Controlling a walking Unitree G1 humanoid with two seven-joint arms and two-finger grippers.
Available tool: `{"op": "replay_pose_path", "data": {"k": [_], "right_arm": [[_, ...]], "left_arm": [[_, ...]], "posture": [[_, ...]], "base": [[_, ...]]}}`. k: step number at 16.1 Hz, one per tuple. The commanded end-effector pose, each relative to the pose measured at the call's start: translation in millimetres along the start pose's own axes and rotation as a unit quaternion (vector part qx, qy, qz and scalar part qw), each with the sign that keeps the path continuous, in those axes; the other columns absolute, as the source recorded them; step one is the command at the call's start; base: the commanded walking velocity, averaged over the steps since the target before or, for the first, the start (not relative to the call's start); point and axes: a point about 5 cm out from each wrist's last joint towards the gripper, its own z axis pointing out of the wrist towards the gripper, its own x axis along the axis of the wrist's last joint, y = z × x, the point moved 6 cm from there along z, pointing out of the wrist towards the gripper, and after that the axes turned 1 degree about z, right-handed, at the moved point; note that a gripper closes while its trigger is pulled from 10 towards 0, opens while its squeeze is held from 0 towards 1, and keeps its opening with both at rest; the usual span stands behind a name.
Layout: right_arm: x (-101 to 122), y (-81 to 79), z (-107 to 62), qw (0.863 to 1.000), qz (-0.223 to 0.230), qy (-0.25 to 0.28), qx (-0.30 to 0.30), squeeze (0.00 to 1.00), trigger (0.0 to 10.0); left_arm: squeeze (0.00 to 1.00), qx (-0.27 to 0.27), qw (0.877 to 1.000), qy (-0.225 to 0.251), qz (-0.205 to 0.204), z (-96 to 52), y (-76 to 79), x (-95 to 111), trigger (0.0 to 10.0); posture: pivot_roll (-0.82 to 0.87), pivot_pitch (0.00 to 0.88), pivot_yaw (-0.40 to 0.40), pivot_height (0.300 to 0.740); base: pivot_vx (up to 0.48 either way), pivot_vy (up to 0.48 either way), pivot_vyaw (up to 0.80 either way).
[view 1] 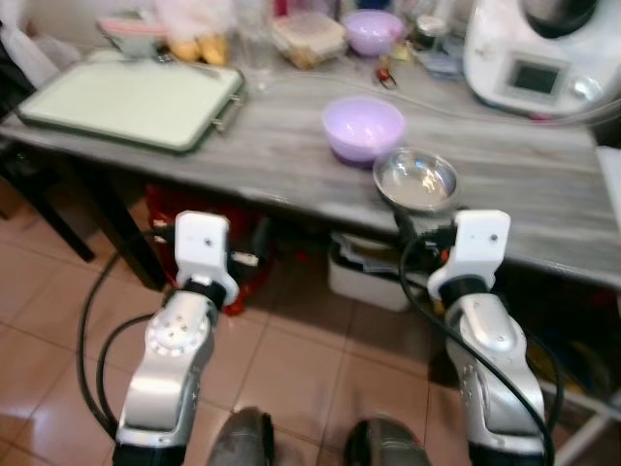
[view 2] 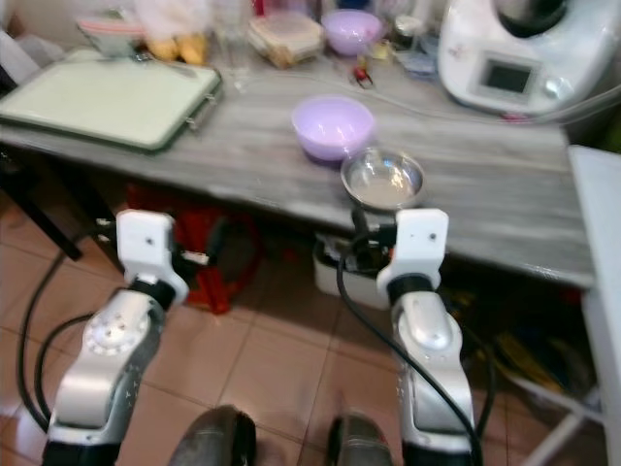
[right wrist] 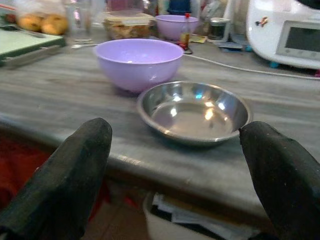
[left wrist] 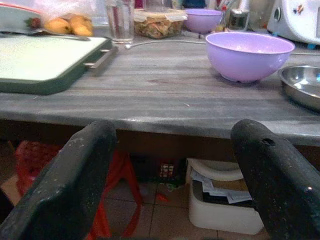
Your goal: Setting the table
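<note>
A grey wooden table (view 1: pixel 291 165) stands in front of me. On it sits a purple bowl (view 1: pixel 362 126), and a steel bowl (view 1: pixel 415 180) lies right beside it near the front edge. My right gripper (right wrist: pixel 175 135) is open, level with the table edge, just in front of the steel bowl (right wrist: pixel 194 111) and apart from it. My left gripper (left wrist: pixel 172 140) is open too, held before the bare table edge, to the left of the purple bowl (left wrist: pixel 249 54). Neither gripper holds anything.
A green tray (view 1: pixel 131 100) lies at the table's left. A glass (view 1: pixel 254 44), a food container (view 1: pixel 309 37), a second purple bowl (view 1: pixel 374 29) and a white appliance (view 1: pixel 539 49) line the back. A white box (view 1: pixel 369 277) and a red stool (view 1: pixel 247 267) stand under the table.
</note>
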Motion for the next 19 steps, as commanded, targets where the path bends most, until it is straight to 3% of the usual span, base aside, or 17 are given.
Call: {"op": "replay_pose_path", "data": {"k": [1, 5, 11, 13, 15, 16, 18, 19], "right_arm": [[6.3, 1.2, -0.5, 1.000, 0.001, 0.010, 0.001, 0.00, 10.0], [2.3, 3.3, -1.7, 1.000, 0.023, 0.003, -0.006, 0.00, 10.0], [0.3, 2.1, -2.9, 1.000, 0.022, 0.013, -0.003, 0.00, 10.0], [-4.6, 2.6, -8.5, 0.999, 0.023, 0.021, -0.010, 0.00, 10.0], [-8.0, -0.5, -12.8, 0.999, 0.014, 0.027, -0.010, 0.00, 10.0], [-13.0, -1.0, -14.0, 1.000, 0.016, 0.021, -0.012, 0.00, 10.0], [-15.3, 1.1, -13.9, 1.000, 0.003, 0.026, -0.016, 0.00, 10.0], [-15.1, 6.0, -14.1, 0.999, 0.002, 0.030, -0.026, 0.00, 10.0]], "left_arm": [[0.00, 0.003, 1.000, 0.001, -0.002, -0.7, 1.0, 0.7, 10.0], [0.00, 0.003, 1.000, -0.001, -0.001, -0.9, 0.7, 0.2, 10.0], [0.00, -0.004, 1.000, 0.008, 0.000, -4.3, 0.5, 1.9, 10.0], [0.00, 0.033, 0.998, 0.019, 0.054, -6.9, -12.5, 0.8, 10.0], [0.00, 0.045, 0.997, 0.023, 0.054, -8.3, -19.1, -3.6, 10.0], [0.00, 0.058, 0.995, 0.010, 0.074, -8.9, -23.7, -9.9, 10.0], [0.00, 0.031, 0.999, -0.005, 0.033, -10.7, -17.6, -19.6, 10.0], [0.00, 0.030, 0.999, -0.009, 0.034, -13.0, -18.5, -23.6, 10.0]], "posture": [[-0.03, 0.100, 0.040, 0.740], [-0.03, 0.102, 0.038, 0.740], [-0.02, 0.106, 0.037, 0.740], [-0.02, 0.103, 0.038, 0.740], [-0.02, 0.095, 0.041, 0.740], [-0.02, 0.082, 0.044, 0.740], [-0.02, 0.058, 0.046, 0.740], [-0.02, 0.038, 0.047, 0.740]], "base": [[-0.307, 0.000, 0.00], [-0.307, 0.000, 0.00], [-0.224, 0.000, -0.59], [0.000, 0.000, 0.00], [0.000, 0.000, 0.00], [0.000, 0.000, 0.00], [0.000, 0.000, 0.00], [0.000, 0.000, 0.00]]}}
